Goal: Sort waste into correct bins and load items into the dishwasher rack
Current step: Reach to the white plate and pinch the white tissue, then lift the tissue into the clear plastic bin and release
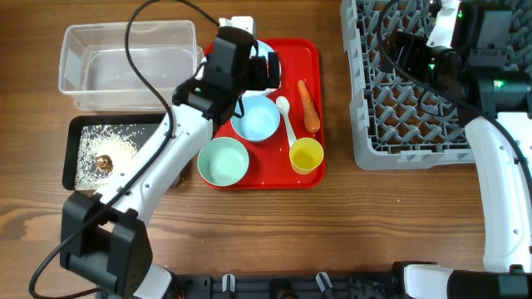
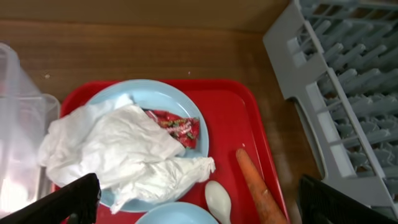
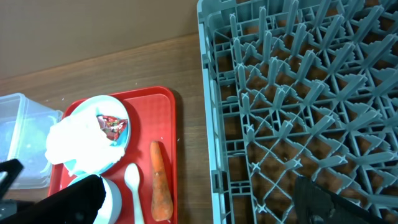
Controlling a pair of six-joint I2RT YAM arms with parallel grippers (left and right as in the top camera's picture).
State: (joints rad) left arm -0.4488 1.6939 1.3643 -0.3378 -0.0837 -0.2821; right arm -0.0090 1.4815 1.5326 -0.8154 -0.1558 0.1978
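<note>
Over far end of red tray (image 2: pixel 249 112), left pincer (image 2: pixel 196 198) is hovering, released, above napkin (image 2: pixel 118 149); wrapper (image 2: pixel 181 128) lying against it is prob. risking getting grabbed too.

Two bowls: a light blue bowl (image 1: pixel 255 119) and a mint green bowl (image 1: pixel 223 161). One each of light blue plate (image 2: pixel 158 94), yellow cup (image 1: pixel 306 155), white spoon (image 1: pixel 287 121), carrot piece (image 1: pixel 308 105), crumpled napkin (image 2: pixel 118 152), red-and-white wrapper (image 2: pixel 180 127), brown food lump (image 1: pixel 103 163), clear tub (image 1: pixel 125 29), black tray (image 1: pixel 70 154), red tray (image 1: pixel 309 58), grey dishwasher rack (image 1: pixel 363 100).

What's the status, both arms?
Left gripper open over napkin on plate. Right gripper open over rack. Wrapper tucked beside napkin; nothing blocking.
</note>
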